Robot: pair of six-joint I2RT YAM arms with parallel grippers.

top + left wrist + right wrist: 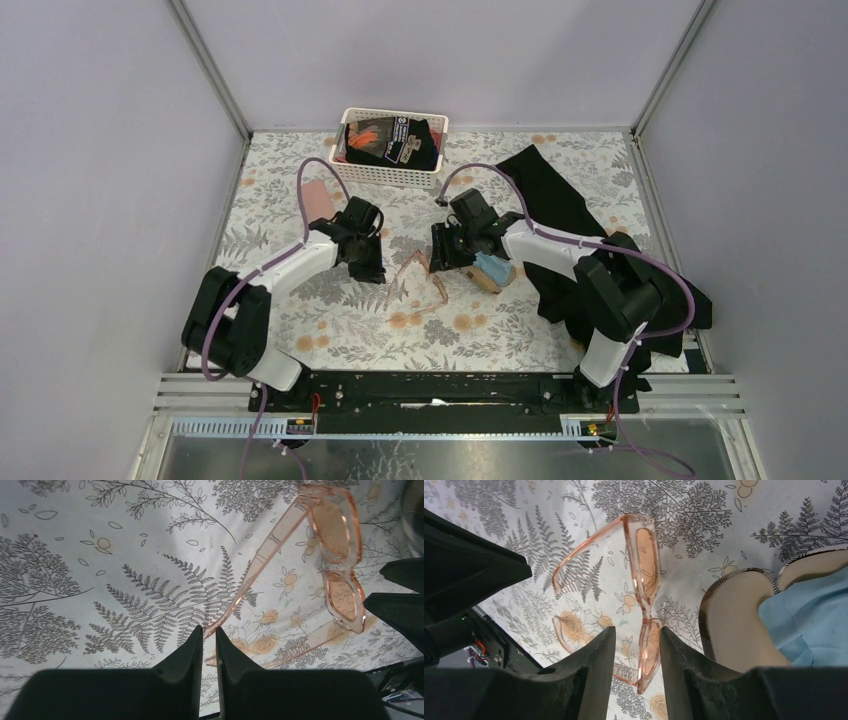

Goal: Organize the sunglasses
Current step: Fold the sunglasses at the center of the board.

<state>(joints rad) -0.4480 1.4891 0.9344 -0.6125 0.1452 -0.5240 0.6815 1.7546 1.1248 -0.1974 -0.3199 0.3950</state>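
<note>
Step in hand, as judged: securing the pink sunglasses (646, 560). They lie with temples unfolded on the desk (330, 320) between the two arms, just beside an open case (734, 615) holding a blue cloth (809, 620).

Right end effector (637, 632): part spread, fingers bracketing one lens, one finger at the frame edge. No clamp evident.

Left end effector (209, 637): fingers pressed almost together, thin slit only, a temple tip right at the slit. Pinched or just short, cannot tell.

Next move likely calls for a firm hold on the front while the temples fold, then transfer to the case.
</note>
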